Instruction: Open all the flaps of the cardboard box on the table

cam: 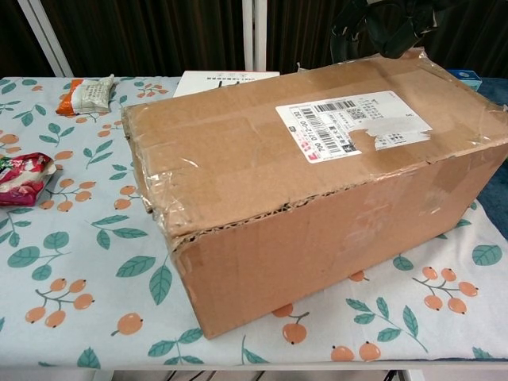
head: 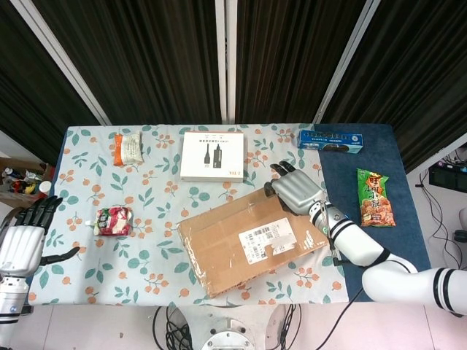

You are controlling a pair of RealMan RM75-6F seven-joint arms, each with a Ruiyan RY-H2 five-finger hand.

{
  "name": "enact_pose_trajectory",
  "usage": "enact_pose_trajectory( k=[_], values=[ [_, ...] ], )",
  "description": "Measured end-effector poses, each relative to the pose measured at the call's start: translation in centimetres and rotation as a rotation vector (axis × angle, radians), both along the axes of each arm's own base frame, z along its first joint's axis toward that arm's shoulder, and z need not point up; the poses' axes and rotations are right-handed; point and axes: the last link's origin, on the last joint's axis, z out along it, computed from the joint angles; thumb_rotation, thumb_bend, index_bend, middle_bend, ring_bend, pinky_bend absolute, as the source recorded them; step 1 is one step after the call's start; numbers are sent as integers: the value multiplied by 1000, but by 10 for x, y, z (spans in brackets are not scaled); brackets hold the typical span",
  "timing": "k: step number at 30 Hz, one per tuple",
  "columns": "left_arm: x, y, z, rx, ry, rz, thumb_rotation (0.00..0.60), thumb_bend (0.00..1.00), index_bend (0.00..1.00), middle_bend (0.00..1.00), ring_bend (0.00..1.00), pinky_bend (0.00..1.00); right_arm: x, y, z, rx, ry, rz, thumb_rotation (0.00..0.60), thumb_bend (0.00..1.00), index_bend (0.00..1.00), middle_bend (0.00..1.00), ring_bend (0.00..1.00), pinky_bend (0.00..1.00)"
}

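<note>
Box: the brown taped cardboard box with a white shipping label (head: 252, 240) lies slantwise at the table's centre, a little toward 5 o'clock, on the floral tablecloth (head: 153, 191); its flaps are all closed but not taped shut (the chest view shows the tape wrinkled along the left edge).
Right hand: the grey right hand (head: 294, 191) is over the box's 1 o'clock corner, back of the hand up, dark fingers pointing toward 11 o'clock; whether it touches the cardboard, and whether it is loose or clenched, I cannot tell. In the chest view its dark fingers (cam: 379, 25) show just above the box's far edge.
Left hand: the white left hand (head: 23, 239) hangs off the table at 8 o'clock, fingers spread, holding nothing.
At 12 o'clock: a flat white carton picturing a cable (head: 212, 155).
At 11 o'clock: an orange-and-white snack packet (head: 128, 147).
At 9 o'clock: a red-and-green pouch (head: 112, 220).
At 1 o'clock: a long blue box (head: 330, 140) on the dark blue cloth (head: 372, 262).
At 3 o'clock: a green-and-orange snack bag (head: 373, 197), apart from the right arm.
</note>
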Motion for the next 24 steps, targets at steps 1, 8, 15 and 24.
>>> enact_pose_trajectory(
  k=[1,8,15,24],
  values=[
    [0,0,-1,-2,-1,0,450,36,75,88,68,184,0,1,1,-2,-3,3,600,1000,442,431,0,0],
    [1,0,-1,-3,1,-4,449,36,75,88,68,184,-2,9,10,-12,-30,16,600,1000,492,476,13,0],
    [1,-2,-3,-9,-2,0,451,36,75,88,68,184,2,26,33,-31,-72,50,600,1000,487,521,34,0],
    [5,-1,-6,-17,1,-6,448,36,75,88,68,183,-1,62,72,-95,-130,112,600,1000,473,521,36,0]
  ],
)
